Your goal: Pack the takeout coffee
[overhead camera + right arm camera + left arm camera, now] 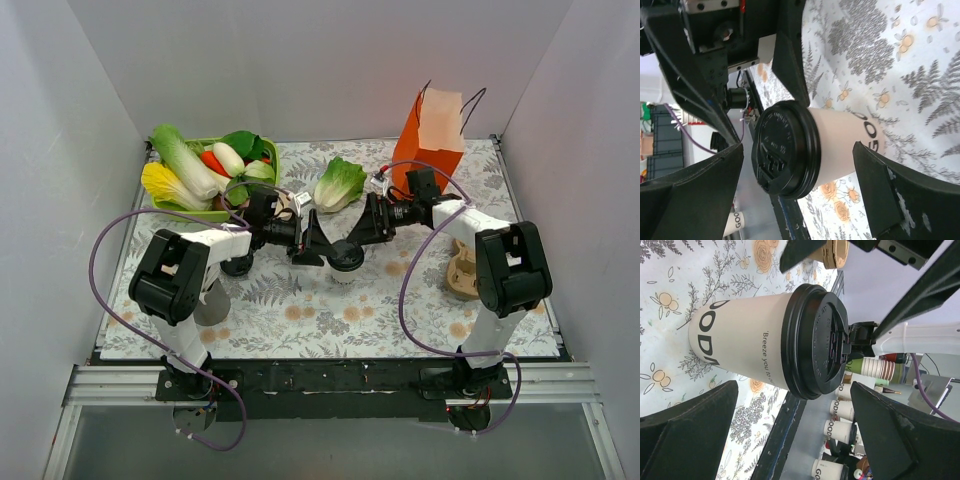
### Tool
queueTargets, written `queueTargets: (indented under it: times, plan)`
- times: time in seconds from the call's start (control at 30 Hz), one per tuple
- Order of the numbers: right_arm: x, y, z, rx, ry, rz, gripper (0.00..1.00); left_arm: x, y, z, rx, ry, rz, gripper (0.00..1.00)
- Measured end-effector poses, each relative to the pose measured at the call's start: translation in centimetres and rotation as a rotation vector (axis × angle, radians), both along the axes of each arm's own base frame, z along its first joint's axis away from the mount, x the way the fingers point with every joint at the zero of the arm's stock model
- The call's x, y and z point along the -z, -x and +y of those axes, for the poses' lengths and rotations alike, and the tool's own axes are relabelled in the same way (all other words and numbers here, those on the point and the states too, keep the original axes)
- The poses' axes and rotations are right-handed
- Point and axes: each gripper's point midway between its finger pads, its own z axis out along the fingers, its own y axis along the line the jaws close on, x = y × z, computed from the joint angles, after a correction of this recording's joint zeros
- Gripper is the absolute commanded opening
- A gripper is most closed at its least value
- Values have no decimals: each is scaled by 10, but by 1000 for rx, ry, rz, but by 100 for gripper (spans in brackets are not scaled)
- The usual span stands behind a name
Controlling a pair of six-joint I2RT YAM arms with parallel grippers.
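1. Green tray (262, 152) of vegetables sits at 10 o'clock, with a loose lettuce (340, 183) at 12. Both are clear of the work and aren't part of the job.
2. Left gripper (793, 385) comes in from 9 o'clock with its jaws spread wide. Its fingers are at the lid of the cup, not around it, with a gap showing, so it grips nothing. My guess is it's there to steady the cup rather than carry it.
3. The takeout coffee (346, 262) stands upright at the centre of the floral mat (300, 320), black lid (815, 340) on. It isn't packed yet.
4. Right gripper (798, 146) comes in from 3 o'clock, nose to nose with the left one. Its jaws are also apart and at the lid of the same cup without clamping it.
5. Orange paper bag (432, 140) stands at 1 o'clock, mouth up and handles raised, well apart from the cup. It's on the right arm's side, so I'd say the right arm should do the lift.
6. A cardboard carrier (462, 272) lies at 4 o'clock beside the right arm.
7. Risk: two tools are crowded onto one small cup. I'd back the left one out before the right one closes, and squeeze gently because the paper wall will buckle.
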Motion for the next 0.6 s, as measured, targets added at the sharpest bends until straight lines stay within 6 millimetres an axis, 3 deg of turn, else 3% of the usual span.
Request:
queueTargets:
  times: [0.33, 0.6]
  plan:
    - [-4, 35, -4, -79, -77, 36, 98, -7, -7, -7, -34, 48, 60, 95]
    - [8, 46, -7, -97, -82, 44, 98, 8, -10, -7, -74, 38, 146, 94]
